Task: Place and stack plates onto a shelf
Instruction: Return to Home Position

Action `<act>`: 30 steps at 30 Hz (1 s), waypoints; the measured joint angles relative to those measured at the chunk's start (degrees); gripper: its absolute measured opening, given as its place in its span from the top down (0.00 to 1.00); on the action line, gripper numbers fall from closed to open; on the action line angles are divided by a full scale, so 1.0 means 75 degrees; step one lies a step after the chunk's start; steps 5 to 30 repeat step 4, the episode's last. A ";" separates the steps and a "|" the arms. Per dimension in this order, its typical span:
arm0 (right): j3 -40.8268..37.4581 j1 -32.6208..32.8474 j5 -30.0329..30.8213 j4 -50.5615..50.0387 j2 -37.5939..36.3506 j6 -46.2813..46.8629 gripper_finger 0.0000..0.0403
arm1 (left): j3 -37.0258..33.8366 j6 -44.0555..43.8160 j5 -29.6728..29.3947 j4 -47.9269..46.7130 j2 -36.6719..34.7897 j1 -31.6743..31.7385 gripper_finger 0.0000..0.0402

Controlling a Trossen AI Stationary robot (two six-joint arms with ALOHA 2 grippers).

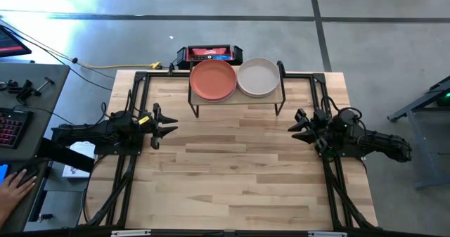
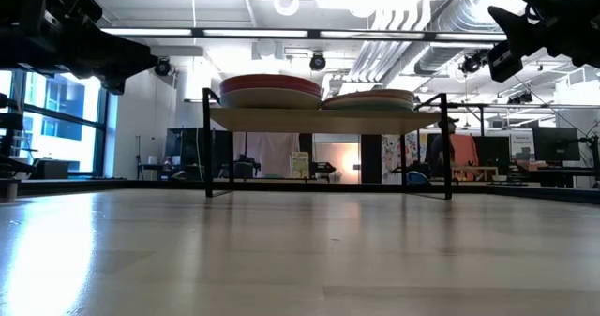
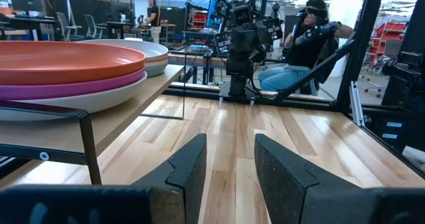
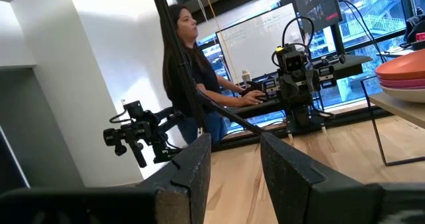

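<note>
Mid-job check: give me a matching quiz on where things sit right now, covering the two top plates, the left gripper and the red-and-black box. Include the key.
Column A
1. terracotta plate
2. grey plate
3. left gripper
4. red-and-black box

Column B
a. behind the shelf, at the table's far edge
b. top of the shelf's right stack
c. over the table's left side, jaws open, holding nothing
d. top of the shelf's left stack

Pairs: 1-d, 2-b, 3-c, 4-a.
</note>
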 joint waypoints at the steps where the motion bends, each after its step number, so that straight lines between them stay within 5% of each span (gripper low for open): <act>1: 0.0000 0.0000 0.0000 0.0002 0.0000 0.0000 0.71 | 0.0000 0.0000 0.0000 0.0000 -0.0001 0.0000 0.71; 30: 0.0000 0.0000 0.0001 0.0002 0.0000 0.0000 0.71 | 0.0000 0.0000 0.0000 -0.0001 -0.0001 0.0000 0.71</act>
